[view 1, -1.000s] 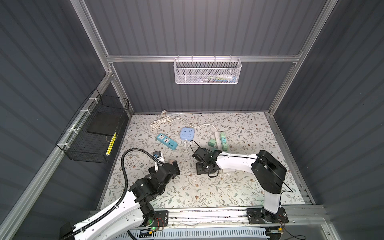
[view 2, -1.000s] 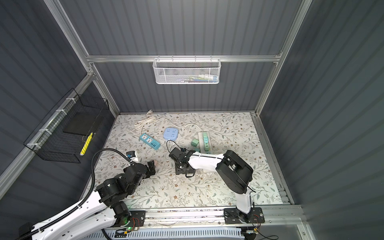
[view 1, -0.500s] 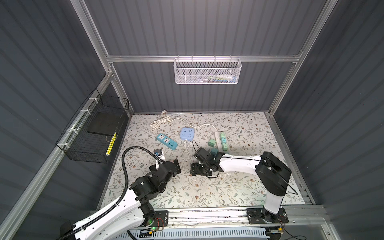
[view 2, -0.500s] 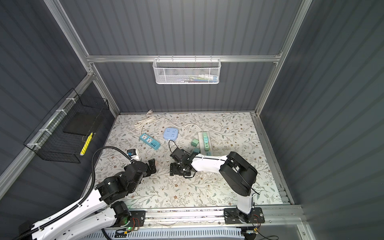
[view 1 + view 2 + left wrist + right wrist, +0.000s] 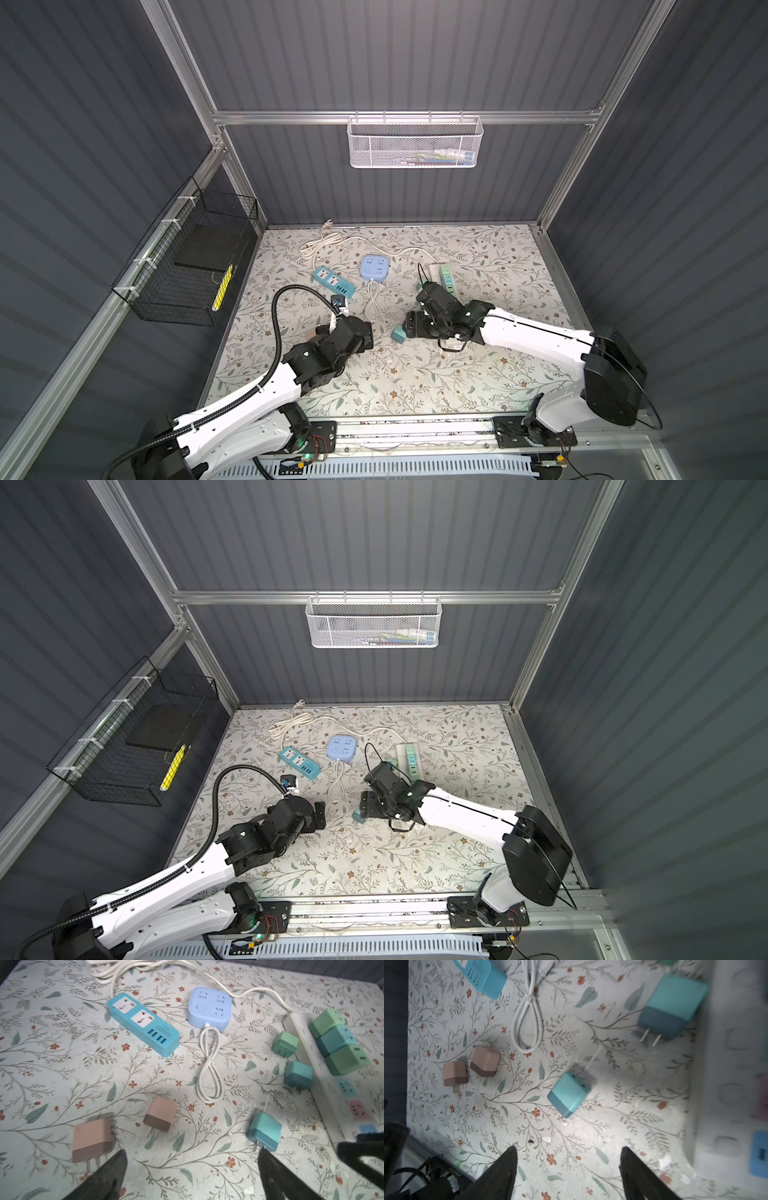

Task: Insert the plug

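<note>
The right fingers (image 5: 500, 1174), spread wide and empty, hover just short of the teal plug (image 5: 569, 1094) lying loose on the tabletop (image 5: 591, 1147) near the white power strip (image 5: 726, 1064), while the left fingers (image 5: 108, 1178), also spread, hold nothing, bare tabletop between them.

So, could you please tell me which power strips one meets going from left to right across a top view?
The teal power strip → light-blue square socket block → white power strip.
</note>
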